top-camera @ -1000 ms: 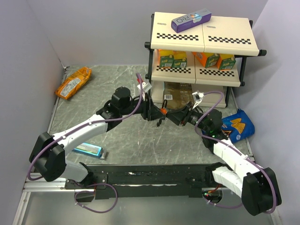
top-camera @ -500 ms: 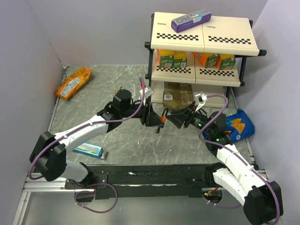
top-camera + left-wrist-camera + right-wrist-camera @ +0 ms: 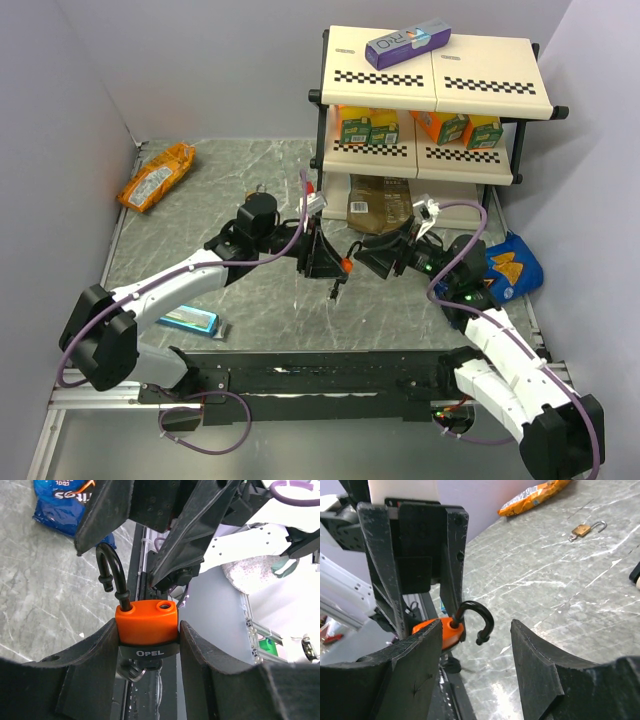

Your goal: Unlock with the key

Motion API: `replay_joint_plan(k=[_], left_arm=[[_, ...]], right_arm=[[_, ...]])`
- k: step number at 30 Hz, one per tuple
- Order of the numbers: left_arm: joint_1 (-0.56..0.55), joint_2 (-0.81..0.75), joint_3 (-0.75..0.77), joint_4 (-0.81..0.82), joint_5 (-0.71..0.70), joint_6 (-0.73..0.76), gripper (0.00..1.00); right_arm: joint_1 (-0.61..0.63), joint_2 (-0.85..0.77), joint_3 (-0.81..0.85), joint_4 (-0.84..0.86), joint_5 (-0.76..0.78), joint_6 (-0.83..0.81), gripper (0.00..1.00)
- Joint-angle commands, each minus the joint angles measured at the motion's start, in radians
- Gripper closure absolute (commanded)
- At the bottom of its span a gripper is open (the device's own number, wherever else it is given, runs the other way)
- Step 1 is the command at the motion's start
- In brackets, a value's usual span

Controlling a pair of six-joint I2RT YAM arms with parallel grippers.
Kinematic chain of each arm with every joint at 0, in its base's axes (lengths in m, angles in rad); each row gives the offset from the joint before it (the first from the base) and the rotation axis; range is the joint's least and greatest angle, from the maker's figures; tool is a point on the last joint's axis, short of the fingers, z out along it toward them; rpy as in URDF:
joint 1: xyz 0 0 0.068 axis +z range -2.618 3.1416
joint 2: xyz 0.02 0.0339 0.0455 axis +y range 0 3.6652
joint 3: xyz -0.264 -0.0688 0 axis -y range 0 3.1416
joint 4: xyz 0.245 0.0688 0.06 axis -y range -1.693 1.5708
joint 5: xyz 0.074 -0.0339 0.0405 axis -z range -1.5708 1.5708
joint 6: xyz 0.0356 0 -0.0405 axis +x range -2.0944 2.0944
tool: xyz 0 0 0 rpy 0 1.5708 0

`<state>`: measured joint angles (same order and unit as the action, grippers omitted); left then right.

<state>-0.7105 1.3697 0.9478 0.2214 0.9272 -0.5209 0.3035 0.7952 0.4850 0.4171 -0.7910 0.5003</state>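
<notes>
My left gripper (image 3: 147, 630) is shut on the orange-red padlock (image 3: 147, 622) and holds it above the table. Its black shackle (image 3: 111, 567) is swung open, with one end free. The key (image 3: 134, 670), with a black head and a silvery ring, hangs from the underside of the padlock and is mostly hidden behind it. In the top view the padlock (image 3: 345, 265) is at the table's middle with the key (image 3: 336, 290) dangling below. My right gripper (image 3: 476, 630) is open and empty, just right of the shackle (image 3: 479, 620), not touching it; it also shows in the top view (image 3: 366, 258).
A brass padlock (image 3: 582, 529) lies on the table at the far left of centre, also in the top view (image 3: 257, 190). A shelf rack (image 3: 430, 100) with boxes stands at the back right. A blue chip bag (image 3: 508, 268), an orange bag (image 3: 157, 175) and a blue packet (image 3: 187, 320) lie around.
My left gripper has carried the padlock nearer. My right gripper has come apart from the padlock, and the key now hangs free below it.
</notes>
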Motion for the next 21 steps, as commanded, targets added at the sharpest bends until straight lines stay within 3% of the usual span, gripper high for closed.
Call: replay_joint_plan(k=[1,7,21], left_arm=[[-0.001,-0.038,0.028,0.029,-0.01,0.038,0.99],[-0.001,-0.035,0.043,-0.054,-0.137,0.076,0.99],[-0.004,-0.035,0.028,-0.011,-0.11,0.058,0.99]], right_arm=[[0.005,-0.037,0.05,-0.005,0.045,0.055,0.36],[0.029,-0.102,0.082,-0.176,0.229,0.121,0.35],[0.167,0.071,0.109,-0.1,0.354,0.213,0.35]])
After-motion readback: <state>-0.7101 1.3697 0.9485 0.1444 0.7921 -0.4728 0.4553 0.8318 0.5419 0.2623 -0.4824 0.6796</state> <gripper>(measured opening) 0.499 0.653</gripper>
